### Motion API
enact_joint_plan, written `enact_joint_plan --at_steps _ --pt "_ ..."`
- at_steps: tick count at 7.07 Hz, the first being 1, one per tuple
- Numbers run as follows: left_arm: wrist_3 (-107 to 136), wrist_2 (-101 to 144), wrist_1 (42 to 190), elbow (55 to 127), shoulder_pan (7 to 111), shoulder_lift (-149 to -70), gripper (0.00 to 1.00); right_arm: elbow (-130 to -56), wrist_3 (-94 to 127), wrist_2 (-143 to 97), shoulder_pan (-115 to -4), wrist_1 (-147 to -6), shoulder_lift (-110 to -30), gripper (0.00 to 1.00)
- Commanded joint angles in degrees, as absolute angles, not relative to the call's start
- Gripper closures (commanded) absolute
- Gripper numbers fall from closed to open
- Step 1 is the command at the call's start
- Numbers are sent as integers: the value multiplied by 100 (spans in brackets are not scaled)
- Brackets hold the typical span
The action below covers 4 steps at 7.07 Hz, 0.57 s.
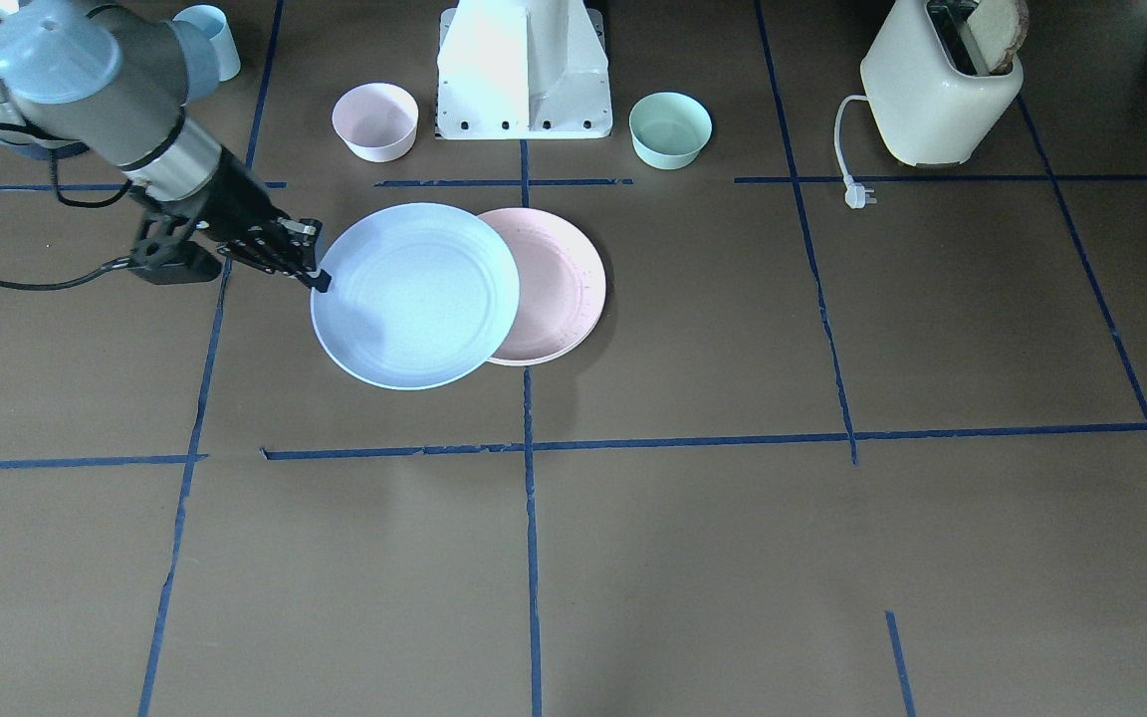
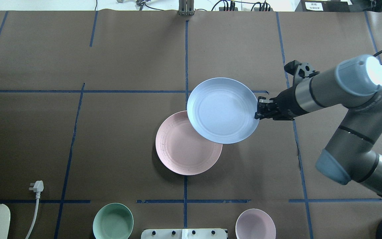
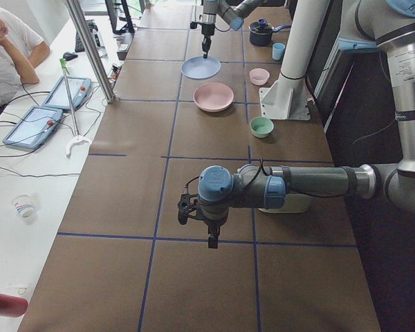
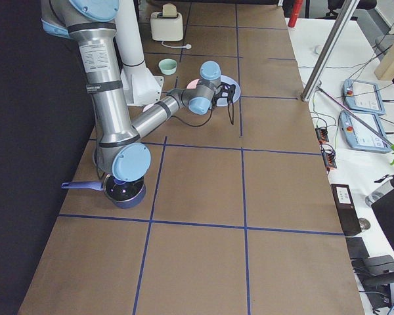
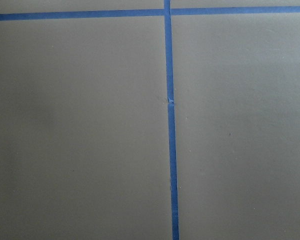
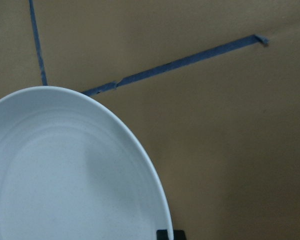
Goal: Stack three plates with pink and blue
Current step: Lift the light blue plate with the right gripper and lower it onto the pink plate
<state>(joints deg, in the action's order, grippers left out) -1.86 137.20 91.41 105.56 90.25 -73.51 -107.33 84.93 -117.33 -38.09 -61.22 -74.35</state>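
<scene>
Light blue round plastic plate [image 2: 222,109]: appears held off the worktop, pinched at its rim by the right claw [image 2: 256,113]. The claw is clenched on the edge that faces away from the other plate. The blue plate's opposite edge overlaps the pale pink round plastic plate [image 2: 181,152], which lies flat on the brown paper-covered worktop [image 2: 78,149] on the centre tape line. No cream plate can be made out, and I cannot tell whether one sits under the pink plate.

Key relation: the pink plate's centre lies across the blue plate from the claw, toward the robot's left and nearer its base. Both plates are round, so there is no long axis to line up and only the centres need matching. Judgement: carry the blue plate diagonally that way, then lower it.

The right arm is nearer and has the plate. The left claw [image 3: 212,238] hangs over bare worktop, well apart toward the left end. Whether it is released or clenched, I cannot tell.

Room: a small pink bowl [image 2: 255,224] and a mint-green bowl [image 2: 113,221] stand near the robot's base, apart from the pink plate and off the line of travel.
</scene>
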Motion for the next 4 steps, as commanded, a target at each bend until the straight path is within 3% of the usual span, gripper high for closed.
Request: enact_joint_plan --at_steps 1,4 --pt "-141 13720 9141 10556 9018 -7356 0 -10705 8885 -10595 -2781 -6363 -7084 100" --pt "-141 13720 9132 10529 9018 -7356 0 -10653 8974 -10274 -2452 -6363 -7049 100"
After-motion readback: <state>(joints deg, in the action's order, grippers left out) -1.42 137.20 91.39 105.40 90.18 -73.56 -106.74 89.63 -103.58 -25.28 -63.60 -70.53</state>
